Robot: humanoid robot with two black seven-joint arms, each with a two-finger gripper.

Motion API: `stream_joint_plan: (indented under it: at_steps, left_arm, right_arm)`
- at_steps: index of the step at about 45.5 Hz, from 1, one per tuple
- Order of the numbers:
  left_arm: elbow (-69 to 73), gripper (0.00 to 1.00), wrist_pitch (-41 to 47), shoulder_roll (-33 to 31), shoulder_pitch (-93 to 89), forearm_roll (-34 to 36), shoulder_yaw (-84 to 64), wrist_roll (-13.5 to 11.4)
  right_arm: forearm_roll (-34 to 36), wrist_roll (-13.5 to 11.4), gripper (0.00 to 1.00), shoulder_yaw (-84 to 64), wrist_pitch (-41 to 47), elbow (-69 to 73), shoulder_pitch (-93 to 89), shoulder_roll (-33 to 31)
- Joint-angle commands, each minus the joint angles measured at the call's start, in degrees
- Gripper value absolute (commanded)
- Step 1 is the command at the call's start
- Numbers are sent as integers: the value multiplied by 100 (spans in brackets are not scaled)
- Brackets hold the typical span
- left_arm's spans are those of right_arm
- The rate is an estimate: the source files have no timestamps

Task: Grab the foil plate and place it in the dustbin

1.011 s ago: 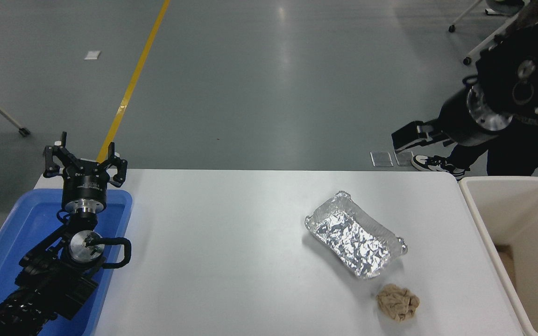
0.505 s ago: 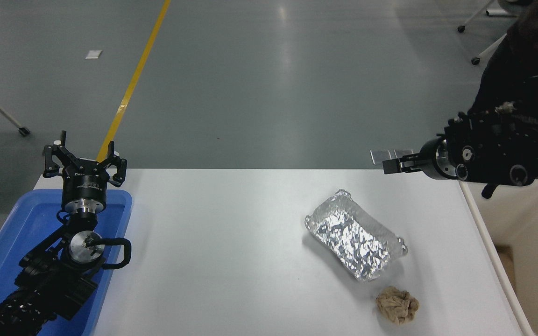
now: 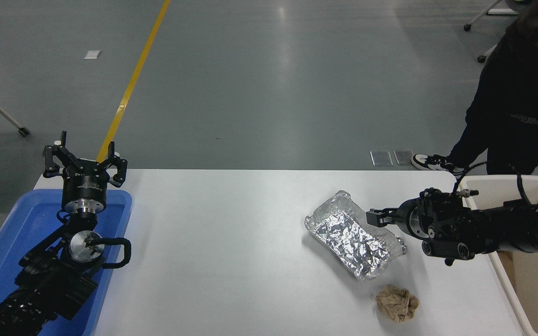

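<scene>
Since foil plate [image 3: 354, 240] lies flat, right gripper [image 3: 375, 218] hovers at its right rim; finger opening unclear, nothing held. Left gripper [image 3: 84, 161] parked, fingers spread, empty.

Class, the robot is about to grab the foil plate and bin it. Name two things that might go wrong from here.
1. The foil plate is thin and crinkled; the right gripper, at its right rim, may crush it or slip off.
2. The paper ball lies just beside the plate and might get knocked on the way to the dustbin.
</scene>
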Motion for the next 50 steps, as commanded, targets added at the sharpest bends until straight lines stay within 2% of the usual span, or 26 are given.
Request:
stream_joint_plan:
  at_steps: [1,13,19,20,22,26,36,38,41,42,44,50]
  left_arm:
    - [0,99,-4,-1,4,0,0,1]
    - [0,99,5,-1,-4,0,0,1]
    - [0,99,-4,8,-4,0,0,1]
    - [0,99,5,-1,-4,0,0,1]
    - [0,99,-4,8,-4,0,0,-8]
    - [0,99,5,-1,-4,0,0,0]
    - [0,99,-4,-1,-4,0,0,1]
    - [0,99,-4,-1,-4,0,0,1]
    - [0,99,5,-1,4,0,0,1]
    - [0,99,5,-1,4,0,0,1]
    - [0,99,5,8,4,0,0,1]
    - [0,99,5,-1,-4,0,0,1]
  right_arm:
    - [-13,-5,100,182,-110,-92,-248,136]
    - [-13,-5,97,296,-110,-101,-380,259]
    - [-22,-5,76,349,-110,-145,-424,285]
    - [-22,-5,68,358,-118,-188,-432,294]
    - [-22,-14,62,393,-136,-215,-441,320]
    - [-22,-22,57,472,-154,-268,-441,356]
    - [-92,-58,52,472,-145,-268,-433,347]
    - [-92,-66,46,472,-128,-259,-433,347]
    - [-101,-66,21,463,-110,-224,-415,347]
    - [-110,-66,17,446,-101,-215,-415,338]
    - [-145,-66,13,428,-83,-198,-406,321]
    - [-171,-75,13,384,-57,-92,-380,294]
